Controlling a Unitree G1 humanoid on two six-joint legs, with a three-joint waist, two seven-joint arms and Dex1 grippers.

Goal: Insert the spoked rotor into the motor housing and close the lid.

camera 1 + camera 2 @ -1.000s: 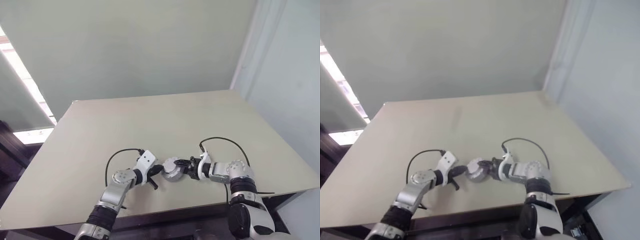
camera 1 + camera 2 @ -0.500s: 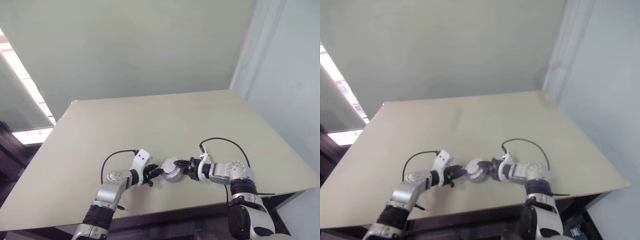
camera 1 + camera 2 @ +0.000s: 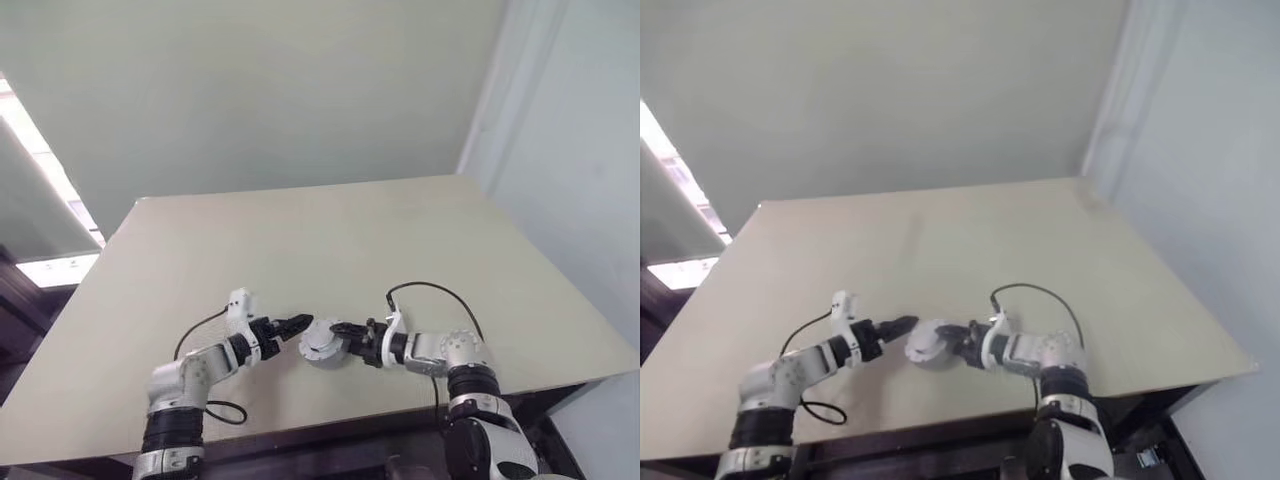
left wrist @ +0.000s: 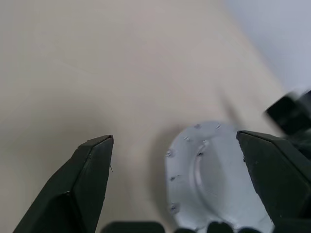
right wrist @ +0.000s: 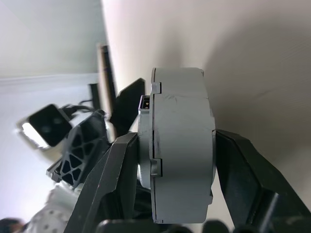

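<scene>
The right gripper (image 5: pixel 165 204) clamps the pale grey round motor housing (image 5: pixel 177 145) edge-on between its two black fingers, above the beige table (image 3: pixel 330 240). Its halves appear seated together, so rotor and lid look fitted. The left gripper (image 4: pixel 182 177), jaws spread wide, sits just beside the housing, gripping nothing.

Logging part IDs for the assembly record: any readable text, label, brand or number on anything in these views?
None readable.
Round grey metal motor assembly, clamped in the right tool: bare casing, no print or label.
Beige table top: unmarked.
Black fingers of the left tool: no markings.
</scene>
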